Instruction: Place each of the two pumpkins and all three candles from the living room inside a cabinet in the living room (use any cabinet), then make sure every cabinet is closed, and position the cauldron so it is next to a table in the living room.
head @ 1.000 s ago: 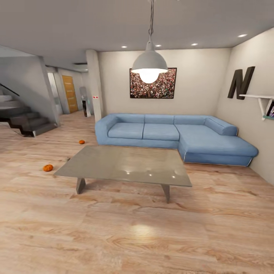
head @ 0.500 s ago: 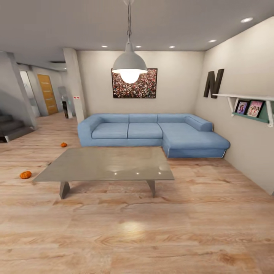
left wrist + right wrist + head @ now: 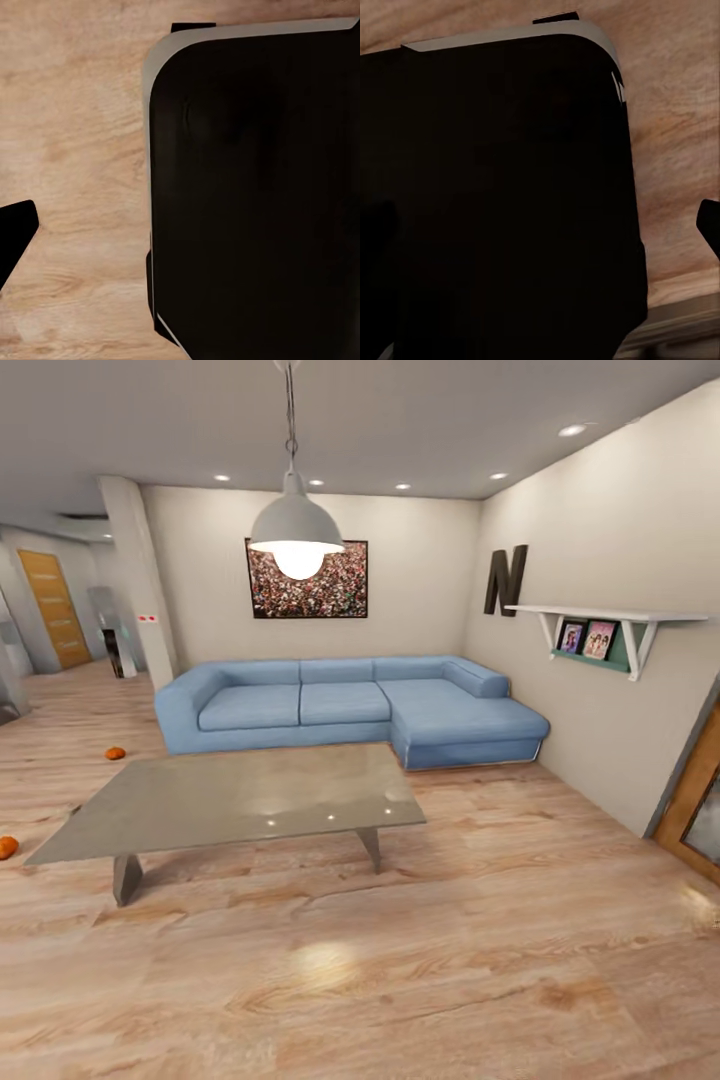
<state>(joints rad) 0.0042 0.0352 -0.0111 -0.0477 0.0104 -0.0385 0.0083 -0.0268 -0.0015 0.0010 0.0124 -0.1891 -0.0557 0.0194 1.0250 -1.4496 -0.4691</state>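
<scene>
From the head view, a living room is seen, and the grey coffee table (image 3: 235, 800) is taken as the landmark. Behind the table, against the far wall, a blue corner sofa (image 3: 345, 705) is set, its chaise end reaching forward on the table's right. Above the table a grey pendant lamp (image 3: 296, 535) is hung, lit, partly covering a speckled framed picture (image 3: 345, 580) on the wall behind. To the right of the table, on the side wall, a dark letter N (image 3: 505, 580) is mounted, and beside it a white shelf (image 3: 595, 617) with small framed photos (image 3: 586, 639).

The task's things now: one orange pumpkin (image 3: 115, 753) is spotted on the wooden floor (image 3: 400, 960) beyond the table's far left corner, near the sofa's arm. A second pumpkin (image 3: 6, 847) is caught at the picture's left edge, left of the table's near end, cut off by the frame. Both lie apart from the table.

In the left wrist view, a large dark rounded body (image 3: 255, 187) is seen over the floor boards; whether the left gripper is spread or pressed together cannot be told.

In the right wrist view, the same kind of dark bulk (image 3: 495, 202) blocks most of the floor, and the right gripper's state cannot be told either.
</scene>
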